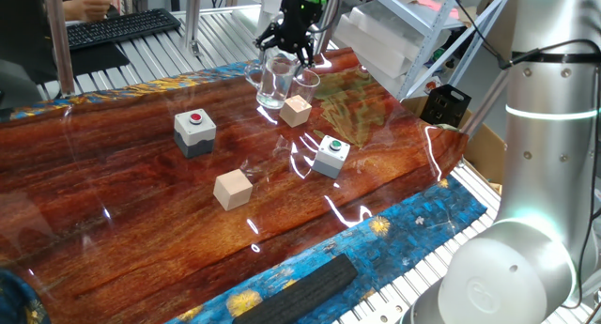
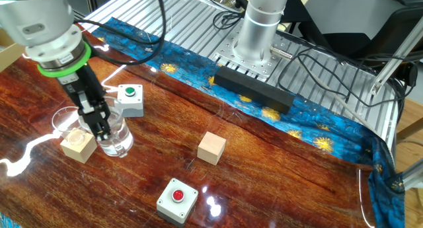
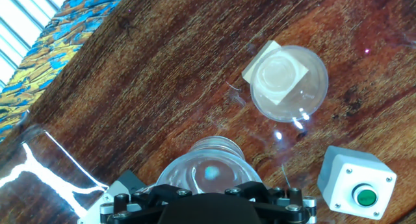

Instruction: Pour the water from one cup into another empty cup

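The wooden table [image 1: 141, 202] carries everything but the held mug. The gripper [image 2: 100, 125] holds up the glass mug [image 2: 115, 139], jaws spread wide around its rim. The mug is upright, long axis vertical, handle [image 1: 252, 74] at nine o'clock in one fixed view. The smaller cup [image 3: 289, 82], upright, sits at one o'clock from it in the hand view, with a wooden cube [image 2: 78, 145] under it.
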Robot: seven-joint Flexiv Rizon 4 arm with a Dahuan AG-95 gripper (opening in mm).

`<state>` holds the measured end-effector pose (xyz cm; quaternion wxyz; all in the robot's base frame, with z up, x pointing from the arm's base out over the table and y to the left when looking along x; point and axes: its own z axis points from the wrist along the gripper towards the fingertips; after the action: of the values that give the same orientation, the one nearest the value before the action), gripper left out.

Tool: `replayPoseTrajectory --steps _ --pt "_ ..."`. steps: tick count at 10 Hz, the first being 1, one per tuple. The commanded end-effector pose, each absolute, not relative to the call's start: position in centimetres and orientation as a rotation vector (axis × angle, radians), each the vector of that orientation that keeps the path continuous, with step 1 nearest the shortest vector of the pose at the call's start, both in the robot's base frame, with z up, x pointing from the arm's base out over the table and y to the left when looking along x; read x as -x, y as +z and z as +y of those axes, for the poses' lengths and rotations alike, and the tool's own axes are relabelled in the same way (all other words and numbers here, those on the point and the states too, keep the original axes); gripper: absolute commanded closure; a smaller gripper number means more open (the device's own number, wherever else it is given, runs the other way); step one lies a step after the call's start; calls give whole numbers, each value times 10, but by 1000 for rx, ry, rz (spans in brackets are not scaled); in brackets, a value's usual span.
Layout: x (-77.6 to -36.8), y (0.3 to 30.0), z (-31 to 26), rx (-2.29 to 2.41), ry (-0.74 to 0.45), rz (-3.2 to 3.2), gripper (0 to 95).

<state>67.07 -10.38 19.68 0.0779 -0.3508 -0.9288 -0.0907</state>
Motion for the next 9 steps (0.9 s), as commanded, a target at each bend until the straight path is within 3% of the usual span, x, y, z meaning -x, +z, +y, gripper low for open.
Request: replayPoseTrajectory --steps 1,9 --pt "-668 197 -102 1045 -261 -2799 950" --pt "-667 197 -102 1062 -258 -2790 950"
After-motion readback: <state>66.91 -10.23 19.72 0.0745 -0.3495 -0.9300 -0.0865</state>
